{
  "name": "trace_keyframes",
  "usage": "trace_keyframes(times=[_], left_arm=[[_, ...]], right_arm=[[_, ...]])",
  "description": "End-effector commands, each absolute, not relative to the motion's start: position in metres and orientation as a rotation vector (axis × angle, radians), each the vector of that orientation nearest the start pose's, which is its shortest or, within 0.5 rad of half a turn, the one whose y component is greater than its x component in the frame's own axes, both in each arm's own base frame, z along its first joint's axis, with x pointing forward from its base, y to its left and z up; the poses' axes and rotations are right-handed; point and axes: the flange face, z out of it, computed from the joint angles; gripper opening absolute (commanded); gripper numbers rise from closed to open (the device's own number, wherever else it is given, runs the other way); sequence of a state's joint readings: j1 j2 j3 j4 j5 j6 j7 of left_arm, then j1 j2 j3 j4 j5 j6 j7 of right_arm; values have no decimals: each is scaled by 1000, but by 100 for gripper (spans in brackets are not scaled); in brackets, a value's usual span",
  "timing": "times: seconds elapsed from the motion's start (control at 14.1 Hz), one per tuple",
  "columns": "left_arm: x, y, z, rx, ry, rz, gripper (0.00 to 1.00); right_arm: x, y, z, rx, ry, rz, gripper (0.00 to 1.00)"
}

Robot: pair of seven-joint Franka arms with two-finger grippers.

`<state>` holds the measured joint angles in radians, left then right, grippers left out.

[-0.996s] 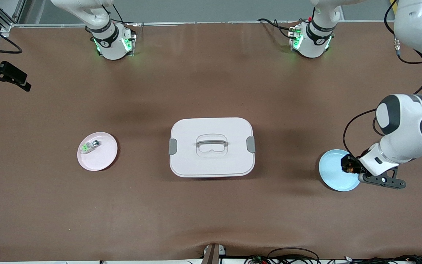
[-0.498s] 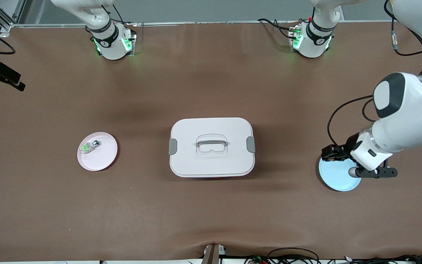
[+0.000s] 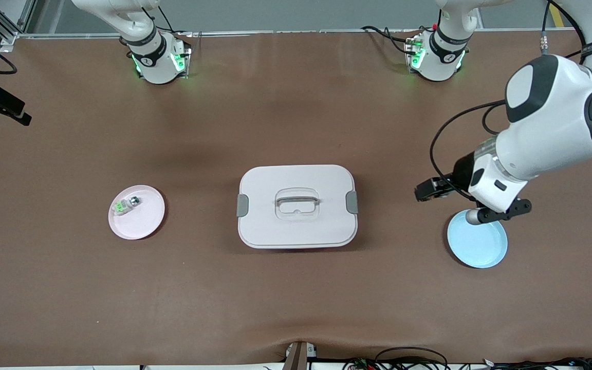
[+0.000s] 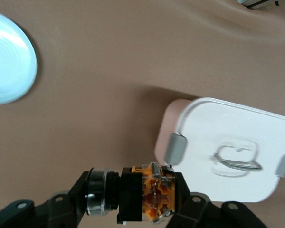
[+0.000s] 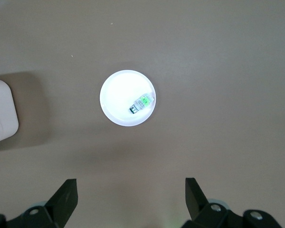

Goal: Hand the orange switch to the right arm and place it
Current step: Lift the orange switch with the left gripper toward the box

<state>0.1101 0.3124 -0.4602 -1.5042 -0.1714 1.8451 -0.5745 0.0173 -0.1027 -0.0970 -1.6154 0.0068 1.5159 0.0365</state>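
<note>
My left gripper point(image 3: 422, 193) is shut on the orange switch point(image 4: 149, 198), a black blocky part with an orange face and a silver ring. It holds it in the air over bare table between the white lidded box point(image 3: 296, 205) and the light blue plate point(image 3: 477, 241). In the left wrist view the left gripper point(image 4: 133, 202) clamps the switch at both ends. My right gripper point(image 3: 23, 116) hangs high at the right arm's end of the table. In the right wrist view the right gripper point(image 5: 131, 199) is open and empty, looking down on the pink plate point(image 5: 116, 109).
The pink plate point(image 3: 144, 223) holds a small green-and-clear part point(image 3: 125, 205), also seen in the right wrist view point(image 5: 142, 102). The blue plate point(image 4: 9, 57) is bare. The box point(image 4: 232, 147) sits mid-table with its lid on; its corner shows in the right wrist view point(image 5: 0, 111).
My left gripper has risen off the blue plate with the switch and moved toward the box. My right gripper has drifted slightly toward its end of the table.
</note>
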Motion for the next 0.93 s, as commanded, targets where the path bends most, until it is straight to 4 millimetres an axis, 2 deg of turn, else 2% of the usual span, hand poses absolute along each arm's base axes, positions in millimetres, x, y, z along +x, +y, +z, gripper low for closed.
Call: trace_keyframes(times=[0.0, 0.07, 0.14, 0.28, 0.43, 0.5, 0.64, 0.85], left_arm=[[608, -233, 524, -3390, -677, 226, 0], [603, -249, 531, -3385, -741, 243, 0], [597, -267, 539, -3375, -827, 266, 0], [581, -306, 550, -3341, -999, 334, 0], [568, -343, 554, -3295, -1144, 417, 0], [559, -363, 555, -3269, -1206, 462, 0], [547, -395, 554, -3209, -1377, 500, 0], [534, -439, 543, -3080, -1671, 590, 0]], right_arm=[[514, -40, 655, -3115, 160, 35, 100], [507, -33, 653, -3102, 109, 112, 100], [502, -16, 660, -3043, 95, 97, 100], [502, 1, 665, -2934, 155, 45, 100], [502, 27, 666, -2917, 242, 2, 100], [504, 32, 666, -2917, 243, -4, 100], [507, 28, 666, -2919, 257, -17, 100], [502, 31, 660, -2905, 268, -59, 100]])
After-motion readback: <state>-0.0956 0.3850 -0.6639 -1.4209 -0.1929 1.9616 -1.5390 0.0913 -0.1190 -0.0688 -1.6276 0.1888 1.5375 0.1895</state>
